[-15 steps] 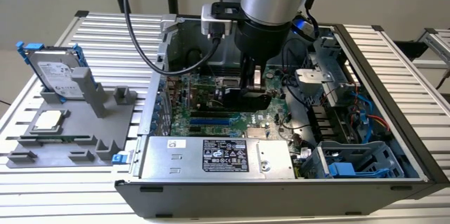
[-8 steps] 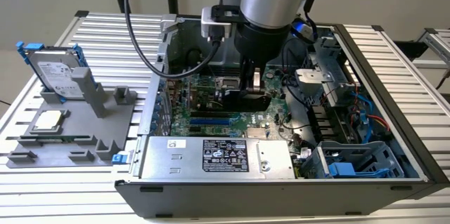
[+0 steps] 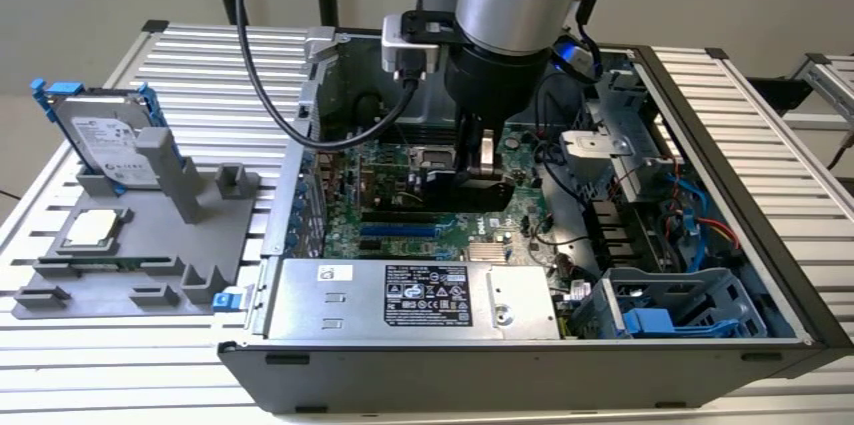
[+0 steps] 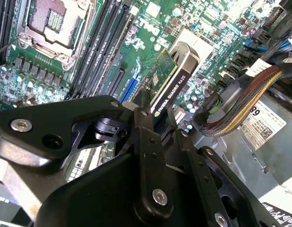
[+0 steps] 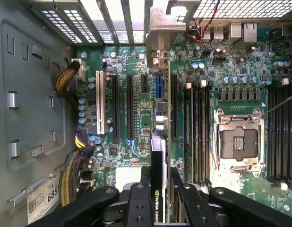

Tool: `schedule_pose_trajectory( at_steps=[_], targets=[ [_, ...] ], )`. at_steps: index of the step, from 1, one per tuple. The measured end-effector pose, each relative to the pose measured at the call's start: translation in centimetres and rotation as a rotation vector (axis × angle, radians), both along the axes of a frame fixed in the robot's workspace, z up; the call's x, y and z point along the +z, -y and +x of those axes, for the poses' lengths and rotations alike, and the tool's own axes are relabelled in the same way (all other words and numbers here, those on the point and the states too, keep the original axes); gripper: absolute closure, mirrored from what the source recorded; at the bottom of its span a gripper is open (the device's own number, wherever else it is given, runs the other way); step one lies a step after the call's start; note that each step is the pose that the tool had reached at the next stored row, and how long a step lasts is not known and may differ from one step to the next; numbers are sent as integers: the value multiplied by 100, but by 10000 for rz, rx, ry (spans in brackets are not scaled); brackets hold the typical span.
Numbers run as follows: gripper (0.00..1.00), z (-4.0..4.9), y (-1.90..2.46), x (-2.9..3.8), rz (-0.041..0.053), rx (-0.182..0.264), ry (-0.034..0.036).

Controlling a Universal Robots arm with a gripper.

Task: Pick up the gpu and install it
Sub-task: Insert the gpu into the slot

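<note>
My gripper (image 3: pixel 478 167) is down inside the open computer case (image 3: pixel 747 235), shut on the gpu (image 3: pixel 461 195). The gpu is a thin card held on edge over the green motherboard (image 3: pixel 400 230). In both wrist views the card runs out from between the black fingers (image 4: pixel 148 137): a black edge with a green board face (image 4: pixel 167 78), and a narrow dark strip (image 5: pixel 158 163) in line with the blue expansion slot (image 5: pixel 158 87). My gripper (image 5: pixel 158 191) clamps it from both sides. Whether the card's lower edge touches a slot I cannot tell.
The open processor socket (image 5: pixel 238 142) and memory slots lie beside the card. Cable bundles (image 4: pixel 240 94) and the power supply (image 3: pixel 414 300) crowd the case. Outside, at the exterior view's left, a grey fixture (image 3: pixel 200 245) holds a hard drive in a blue frame (image 3: pixel 100 130) and a square silver chip (image 3: pixel 91 228).
</note>
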State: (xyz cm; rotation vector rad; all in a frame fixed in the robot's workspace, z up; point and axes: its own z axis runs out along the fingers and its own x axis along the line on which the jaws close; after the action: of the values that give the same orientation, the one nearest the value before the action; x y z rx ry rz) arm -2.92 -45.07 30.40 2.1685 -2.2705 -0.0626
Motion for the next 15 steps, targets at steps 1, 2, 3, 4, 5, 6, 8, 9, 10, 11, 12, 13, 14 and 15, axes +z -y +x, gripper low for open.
schedule_pose_trajectory(
  at_steps=[1, 2, 3, 4, 5, 6, 8, 9, 10, 11, 12, 13, 14, 15],
  targets=[
    [100, 0, 0, -1, 0, 0, 0],
    [100, 0, 0, -2, -1, 0, 0],
    [100, 0, 0, -4, 1, 0, 0],
    [100, 0, 0, -9, 3, 0, 1],
    [100, 0, 0, -13, 2, 0, 1],
    [100, 0, 0, -15, -1, 0, 0],
    [100, 0, 0, -27, 1, 0, 0],
    [100, 0, 0, -37, 0, 0, 0],
    [100, 0, 0, -48, -1, 0, 0],
    [100, 0, 0, -56, 0, 0, 0],
    [100, 0, 1, -61, 0, 0, 0],
    [100, -1, 2, -67, -1, -1, 0],
    [100, -1, 2, -77, 0, -1, 0],
    [100, -2, 3, -89, 1, -1, 0]
  ],
)
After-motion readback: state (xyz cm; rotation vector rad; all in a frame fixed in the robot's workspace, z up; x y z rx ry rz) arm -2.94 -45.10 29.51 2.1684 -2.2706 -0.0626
